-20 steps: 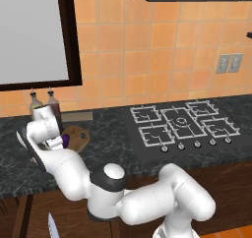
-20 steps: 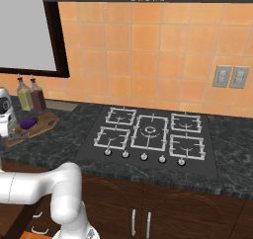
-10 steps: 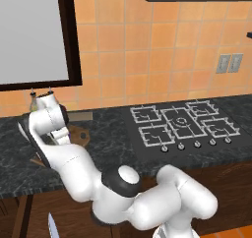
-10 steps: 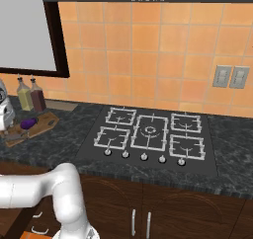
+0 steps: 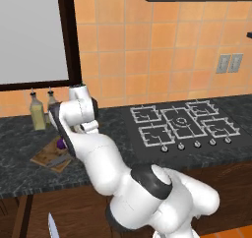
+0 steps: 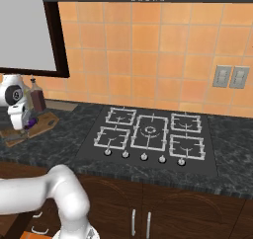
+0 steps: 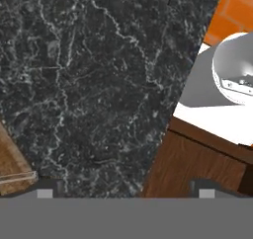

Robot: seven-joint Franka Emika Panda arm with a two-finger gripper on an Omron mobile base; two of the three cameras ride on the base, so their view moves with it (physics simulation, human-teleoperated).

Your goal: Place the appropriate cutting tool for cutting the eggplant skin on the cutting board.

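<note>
The brown cutting board (image 5: 45, 157) lies on the dark counter at the left, and its corner shows in the hand view (image 7: 9, 163). The small purple eggplant (image 5: 61, 143) sits on the board's far side, beside the arm (image 6: 30, 122). A short grey shape on the board looks like the cutting tool (image 5: 58, 159). My gripper (image 5: 88, 127) hangs above and to the right of the board (image 6: 19, 120). It is open, with its fingertips (image 7: 45, 193) far apart and nothing between them.
Two bottles (image 5: 37, 112) stand against the wall behind the board. The stove (image 5: 180, 125) with its knobs fills the counter to the right. A silver knife blade (image 5: 51, 226) shows below the counter's front edge at the lower left. A dark window frame (image 5: 67, 33) rises above.
The jaws have spread wide and the hand has lifted up and away from the cutting board. The grey tool stays on the board.
</note>
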